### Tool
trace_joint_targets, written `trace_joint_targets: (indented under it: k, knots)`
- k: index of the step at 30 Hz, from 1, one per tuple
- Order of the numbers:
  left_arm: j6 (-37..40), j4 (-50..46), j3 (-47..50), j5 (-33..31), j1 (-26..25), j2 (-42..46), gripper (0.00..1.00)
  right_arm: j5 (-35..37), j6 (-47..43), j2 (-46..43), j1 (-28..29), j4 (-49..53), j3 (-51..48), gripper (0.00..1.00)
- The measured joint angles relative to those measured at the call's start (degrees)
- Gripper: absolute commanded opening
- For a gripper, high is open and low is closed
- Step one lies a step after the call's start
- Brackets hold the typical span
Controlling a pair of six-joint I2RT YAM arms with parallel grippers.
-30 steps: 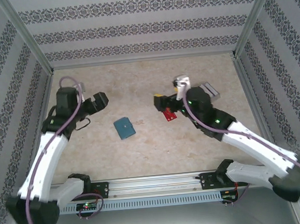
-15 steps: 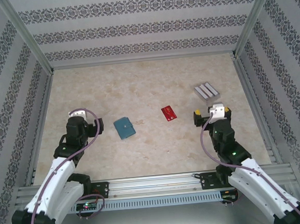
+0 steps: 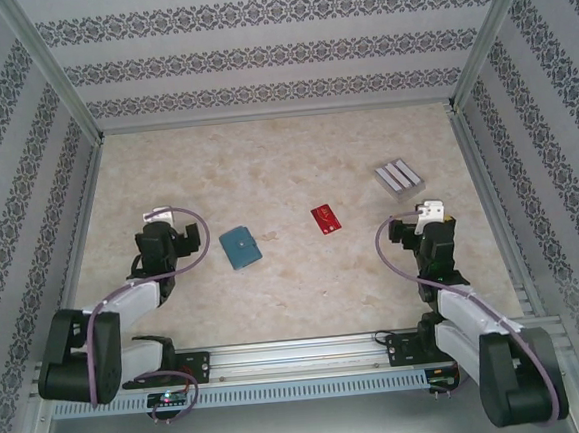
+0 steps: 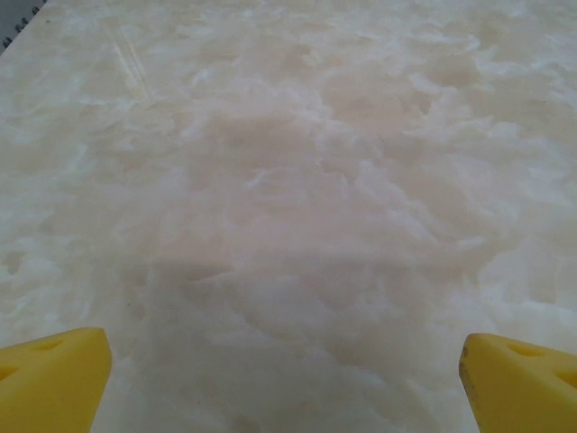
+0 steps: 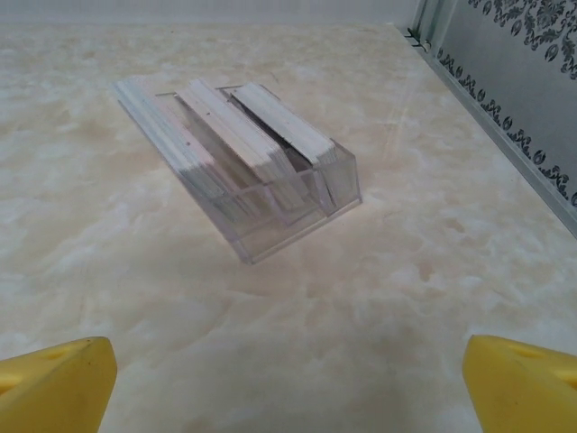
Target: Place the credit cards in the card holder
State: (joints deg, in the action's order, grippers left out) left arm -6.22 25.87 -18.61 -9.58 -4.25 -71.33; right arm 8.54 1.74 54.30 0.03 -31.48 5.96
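Note:
The card holder (image 3: 240,246), a small teal square, lies shut on the table left of centre. One red credit card (image 3: 326,219) lies flat to its right, apart from it. My left gripper (image 3: 163,236) sits low and left of the card holder, open; its yellow fingertips (image 4: 54,379) stand wide over bare table around the gap (image 4: 287,383). My right gripper (image 3: 416,227) rests right of the red card, open, with nothing between its yellow fingertips (image 5: 523,383) around the gap (image 5: 288,388).
A clear slotted block (image 5: 239,171) with pale ribs stands just ahead of my right gripper, at the back right (image 3: 398,178). Patterned walls and metal rails (image 3: 477,177) fence the marble table (image 3: 266,168) on three sides.
Both arms have pulled back from the middle of the table toward the near edge and folded low. The red card and the card holder lie where they were.

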Motion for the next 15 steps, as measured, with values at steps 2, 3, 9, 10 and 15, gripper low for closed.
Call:
trace_joint_targets:
  k: [2,3,9,10,15]
  knots:
    - [0.2,3.6,-0.3,0.2,0.7,-2.7,0.99,-1.4,0.0,2.8,-1.4,-2.8,0.5,0.98]
    - [0.5,5.6,-0.6,0.3,1.1,-4.3,0.99,-1.9,0.0,4.3,-1.9,-4.2,1.0,0.98]
    - [2.0,17.8,-2.9,1.9,3.4,-16.6,0.99,-4.0,1.1,13.7,-2.2,-12.1,4.5,0.98]
    - [2.1,18.1,-2.9,2.2,3.6,-17.8,1.0,-4.2,1.3,15.4,-2.2,-12.8,5.4,0.98]
    - [2.2,20.5,-2.8,2.5,3.6,-18.3,1.0,-4.6,2.7,25.4,-2.1,-20.7,8.3,0.98]
